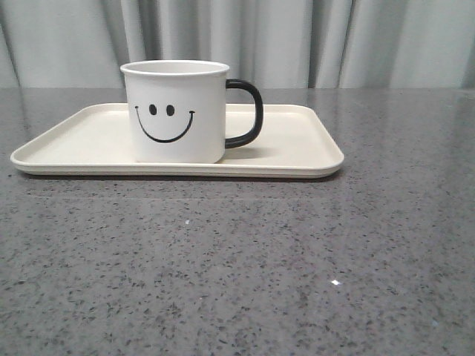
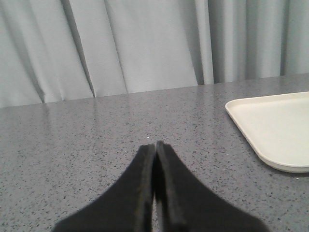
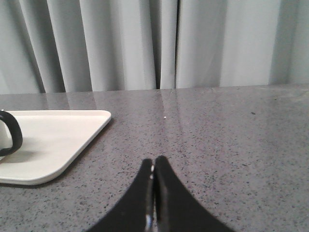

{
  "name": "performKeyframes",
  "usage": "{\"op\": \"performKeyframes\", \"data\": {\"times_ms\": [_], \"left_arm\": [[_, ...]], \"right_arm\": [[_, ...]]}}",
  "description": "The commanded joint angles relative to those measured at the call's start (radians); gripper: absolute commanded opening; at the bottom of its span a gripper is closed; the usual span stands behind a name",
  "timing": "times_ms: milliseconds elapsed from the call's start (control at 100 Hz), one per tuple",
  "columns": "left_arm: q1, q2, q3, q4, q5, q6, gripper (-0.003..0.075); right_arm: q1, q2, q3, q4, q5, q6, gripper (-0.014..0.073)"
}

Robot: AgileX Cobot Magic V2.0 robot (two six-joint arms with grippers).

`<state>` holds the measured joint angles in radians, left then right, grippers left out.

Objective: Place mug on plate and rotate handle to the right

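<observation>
White mug (image 1: 177, 111): stands upright on the plate, left of the plate's middle, its open mouth facing up and its black smiley face turned toward the near side.
Handle (image 1: 249, 113): a glossy black loop that sticks out to the right of the mug body; its edge also shows in the right wrist view (image 3: 10, 133).
Plate (image 1: 297, 152): a cream rectangular tray with rounded corners and a low rim, lying flat with its long axis running left to right; bare tray surface lies on both sides of the mug.
Tabletop (image 1: 245, 259): grey speckled stone-look surface, slightly glossy, carrying the plate toward its far half.
Room: pale grey pleated curtains (image 1: 334, 41) hang behind the far edge of the tabletop.
Left end effector (image 2: 155, 159): black fingers pressed together, holding nothing, over bare tabletop to the left of the plate.
Right end effector (image 3: 153, 176): black fingers closed against each other, empty, over bare tabletop to the right of the plate.
</observation>
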<state>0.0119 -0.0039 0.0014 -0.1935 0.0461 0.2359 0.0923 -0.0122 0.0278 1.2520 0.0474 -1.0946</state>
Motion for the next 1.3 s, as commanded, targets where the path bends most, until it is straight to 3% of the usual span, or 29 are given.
{"op": "performKeyframes", "data": {"times_ms": [0, 1290], "left_arm": [[-0.007, -0.03, 0.008, -0.002, -0.07, 0.001, -0.002], [-0.007, -0.03, 0.008, -0.002, -0.07, 0.001, -0.002]], "right_arm": [[0.0, -0.019, 0.0, 0.017, -0.061, -0.007, -0.0061], [0.0, -0.019, 0.0, 0.021, -0.08, -0.007, -0.0061]]}}
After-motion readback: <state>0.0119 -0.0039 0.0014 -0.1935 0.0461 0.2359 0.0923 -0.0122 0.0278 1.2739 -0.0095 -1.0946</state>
